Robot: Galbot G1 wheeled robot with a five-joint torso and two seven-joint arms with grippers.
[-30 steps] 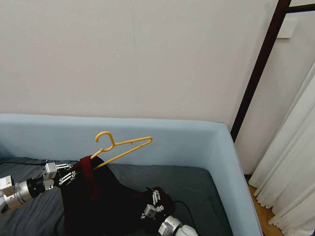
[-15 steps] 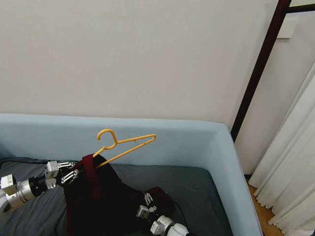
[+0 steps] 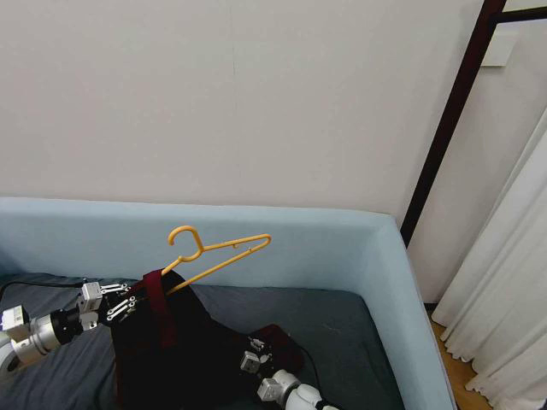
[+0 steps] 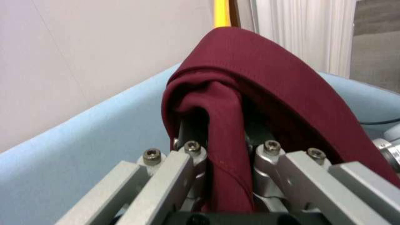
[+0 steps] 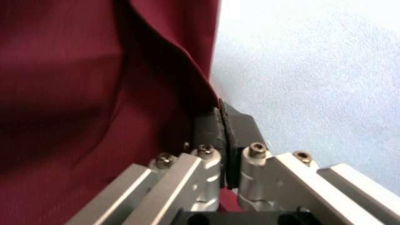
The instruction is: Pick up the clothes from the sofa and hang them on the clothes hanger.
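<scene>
Maroon garment (image 3: 171, 346): on yellow hanger's (image 3: 224, 254) 8 o'clock end
Left gripper (image 3: 120, 301): jaws clamped on its top fold
Right gripper (image 3: 255, 355): jaws clamped on hem, 5 o'clock

The jaws of the left gripper (image 4: 218, 154) are bare satin metal; between them the clothes (image 4: 281, 98) are matt, fine-woven cloth; above them the hanger (image 3: 235, 244) is smooth plastic; beyond, the sofa (image 3: 325, 248) matt fabric

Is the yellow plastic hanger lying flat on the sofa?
No, the yellow plastic hanger tilts up in the air, its low end inside the dark red cloth.
</scene>
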